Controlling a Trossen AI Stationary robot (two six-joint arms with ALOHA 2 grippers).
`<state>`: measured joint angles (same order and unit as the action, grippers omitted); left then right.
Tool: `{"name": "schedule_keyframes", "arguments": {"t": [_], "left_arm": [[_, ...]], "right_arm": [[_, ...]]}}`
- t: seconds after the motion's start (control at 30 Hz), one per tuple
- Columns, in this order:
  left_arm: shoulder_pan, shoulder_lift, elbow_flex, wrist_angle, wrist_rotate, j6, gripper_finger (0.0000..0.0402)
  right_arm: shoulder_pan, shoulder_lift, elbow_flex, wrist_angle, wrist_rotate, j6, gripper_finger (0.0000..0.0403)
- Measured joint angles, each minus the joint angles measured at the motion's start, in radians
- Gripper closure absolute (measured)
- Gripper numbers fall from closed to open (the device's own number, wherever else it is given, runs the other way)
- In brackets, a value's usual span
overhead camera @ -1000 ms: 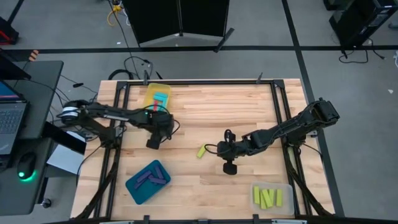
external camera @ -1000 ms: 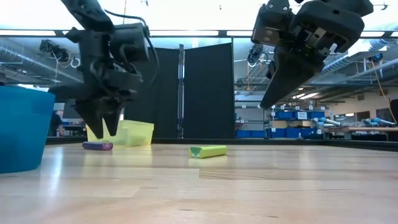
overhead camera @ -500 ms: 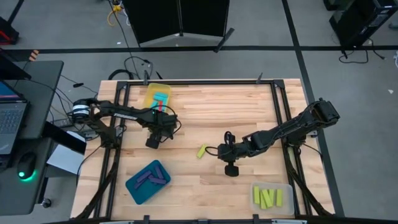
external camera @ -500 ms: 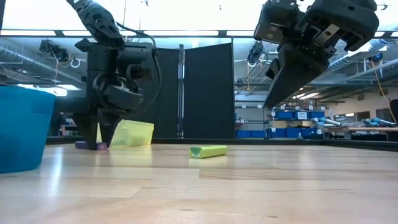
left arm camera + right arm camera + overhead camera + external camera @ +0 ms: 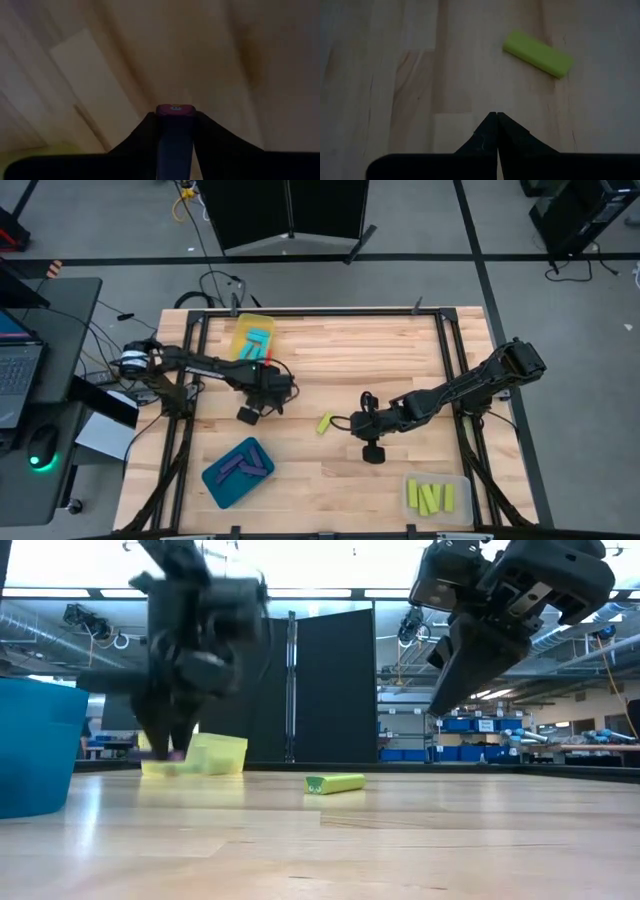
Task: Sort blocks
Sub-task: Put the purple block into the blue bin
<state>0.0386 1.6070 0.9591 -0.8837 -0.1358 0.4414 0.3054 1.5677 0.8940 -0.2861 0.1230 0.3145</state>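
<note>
A purple block [image 5: 175, 131] sits between the fingers of my left gripper [image 5: 267, 390], which points down over the table's left half, shut on it. One yellow-green block [image 5: 324, 422] lies flat on the bare wood at the table's middle. My right gripper [image 5: 497, 116] hovers just right of it, shut and holding nothing, slanting down above the table [image 5: 437, 708]. In the right wrist view the green block [image 5: 537, 54] lies ahead of the shut fingertips. The low view shows it [image 5: 335, 783] on its long side. My left gripper pinches the purple block between its two fingers, coming from above and pointing down. The block lies along the fingers, and its end [image 5: 175, 109] shows just past the fingertips. In the low view that purple end [image 5: 177, 754] hangs a little above the tabletop.
A yellow tray [image 5: 253, 335] with cyan blocks stands at the far left. A blue tray [image 5: 238, 471] with purple blocks sits at the near left, and a clear tray [image 5: 437, 497] with yellow-green blocks at the near right. Bare wood lies between them.
My left gripper has come down around the purple block that lay on the table, shut on it and carried it toward the table's right, lifted slightly clear. My right gripper has kept still.
</note>
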Motion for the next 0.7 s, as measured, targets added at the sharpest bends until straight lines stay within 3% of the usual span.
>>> {"name": "schedule_keyframes", "arguments": {"t": [0.2, 0.4, 0.53, 0.7], "left_arm": [[-0.191, 0.0, 0.173, -0.155, 0.023, -0.038, 0.0303], [-0.444, -0.002, 0.312, -0.247, 0.087, -0.211, 0.0303], [-0.594, -0.002, 0.324, -0.222, 0.093, -0.34, 0.0303], [-0.689, -0.002, 0.215, -0.027, 0.095, -0.451, 0.0303]], "right_arm": [[0.0, 0.0, 0.0, -0.009, -0.005, -0.001, 0.0393], [0.0, 0.0, 0.0, -0.026, -0.005, -0.004, 0.0393], [0.0, 0.0, 0.0, -0.027, -0.005, -0.016, 0.0393], [0.0, 0.0, 0.0, -0.004, -0.005, -0.021, 0.0393]]}}
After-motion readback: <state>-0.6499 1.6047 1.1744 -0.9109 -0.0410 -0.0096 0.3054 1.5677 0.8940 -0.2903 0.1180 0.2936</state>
